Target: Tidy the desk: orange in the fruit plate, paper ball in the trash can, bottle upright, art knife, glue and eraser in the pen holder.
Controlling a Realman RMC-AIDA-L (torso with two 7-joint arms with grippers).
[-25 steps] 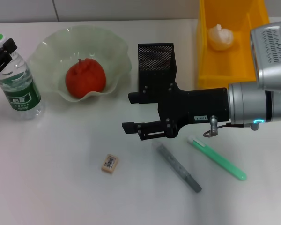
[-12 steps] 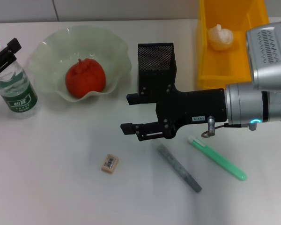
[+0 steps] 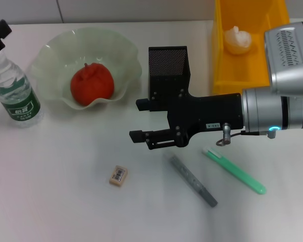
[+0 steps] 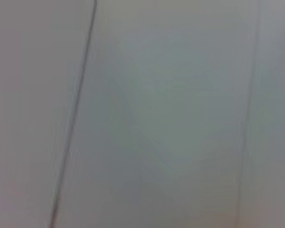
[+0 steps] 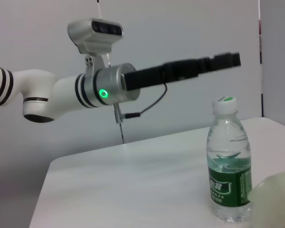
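The bottle (image 3: 13,86) (image 5: 229,161) stands upright at the desk's (image 3: 55,201) far left. My left gripper (image 3: 0,31) (image 5: 225,60) hangs just above its cap, apart from it. The orange (image 3: 92,83) lies in the fruit plate (image 3: 49,50), and the paper ball (image 3: 237,40) lies in the trash can (image 3: 221,75). In front of the pen holder (image 3: 167,64), my right gripper (image 3: 139,121) hovers open with nothing in it. On the desk near it lie the eraser (image 3: 118,176), the grey art knife (image 3: 191,180) and the green glue (image 3: 235,170).
The right arm's silver body (image 3: 278,108) reaches in from the right beyond the glue and in front of the trash can. The left arm (image 5: 61,92) stretches in above the desk's left end.
My left gripper has risen off the bottle's cap and drawn back toward the far left corner; the bottle stands on its own. The right gripper has crept slightly left.
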